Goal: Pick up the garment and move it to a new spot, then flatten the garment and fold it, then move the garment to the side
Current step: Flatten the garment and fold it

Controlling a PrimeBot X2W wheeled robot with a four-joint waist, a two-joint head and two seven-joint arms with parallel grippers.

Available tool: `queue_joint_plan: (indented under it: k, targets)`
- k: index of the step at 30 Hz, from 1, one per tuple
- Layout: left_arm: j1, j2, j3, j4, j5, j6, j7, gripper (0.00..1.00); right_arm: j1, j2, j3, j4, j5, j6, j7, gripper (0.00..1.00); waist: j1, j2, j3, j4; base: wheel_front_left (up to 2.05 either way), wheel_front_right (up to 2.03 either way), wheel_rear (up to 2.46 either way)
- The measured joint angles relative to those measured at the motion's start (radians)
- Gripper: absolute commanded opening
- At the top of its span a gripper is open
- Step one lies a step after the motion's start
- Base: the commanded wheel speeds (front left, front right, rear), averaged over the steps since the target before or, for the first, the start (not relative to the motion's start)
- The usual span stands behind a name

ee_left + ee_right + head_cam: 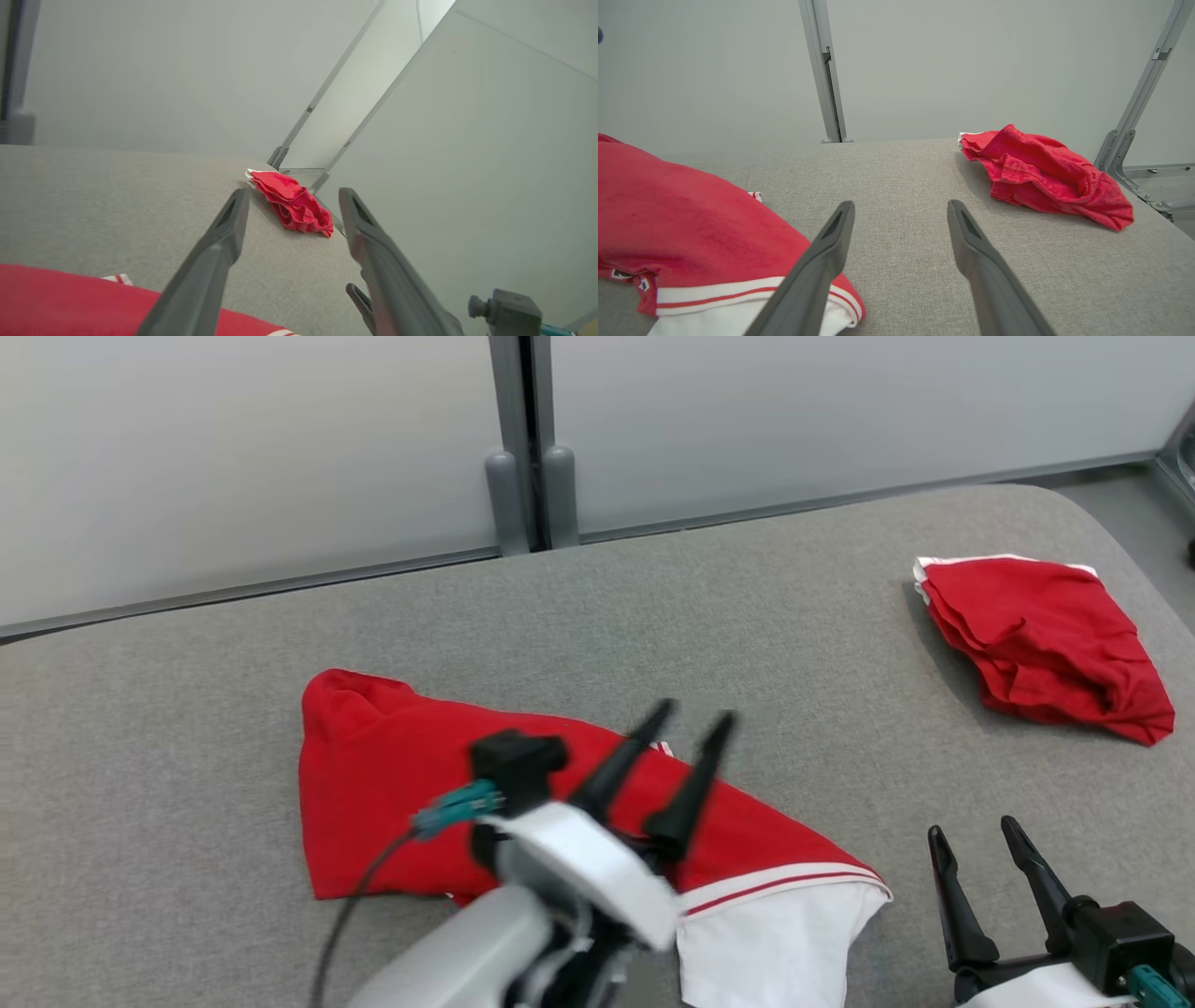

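Observation:
A red garment with a white, red-striped hem [392,803] lies spread on the grey table, left of centre; it also shows at the left in the right wrist view [691,228] and along the bottom of the left wrist view [56,298]. My left gripper [695,714] hovers above its right half, open, with nothing between its fingers [224,233]. My right gripper [971,831] stands open near the front right edge, just right of the hem, fingers [971,238] empty.
A second red garment [1041,644] lies bunched at the table's back right [1041,175], also seen between my left fingers [292,203]. Grey wall panels with a metal post [527,448] stand behind the table. Bare grey table surface [747,616] lies between the two garments.

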Motion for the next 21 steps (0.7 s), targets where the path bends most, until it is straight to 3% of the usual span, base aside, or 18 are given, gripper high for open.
queue_joint_plan:
  k: [3,7,10,15,21]
  targets:
    - [0.084,0.067,0.108,-0.017,0.055,0.023,-0.001,1.0,0.01,0.0,0.002,0.0,-0.009,0.0,0.0,1.0,0.0,0.0,-0.021,0.013,0.0,0.0,0.0]
    - [0.221,0.18,0.241,-0.03,0.205,0.087,-0.001,1.0,0.027,0.0,0.003,-0.002,-0.019,0.0,0.0,1.0,0.0,0.0,-0.055,0.022,0.0,0.0,0.0]
    - [0.331,0.234,0.294,0.006,0.236,0.095,-0.001,1.0,0.031,0.0,0.011,-0.005,-0.028,0.0,0.0,1.0,0.0,0.0,-0.063,0.027,0.0,0.0,0.0]
    - [0.392,0.277,0.321,0.155,0.221,0.095,0.003,1.0,0.036,0.0,0.021,-0.005,-0.043,0.0,0.0,1.0,0.0,0.0,-0.063,0.027,0.0,0.0,0.0]
    - [0.396,0.247,0.309,0.297,0.194,0.07,0.035,1.0,0.036,0.0,0.031,-0.004,-0.055,0.0,0.0,1.0,0.0,0.0,-0.049,0.016,0.0,0.0,0.0]
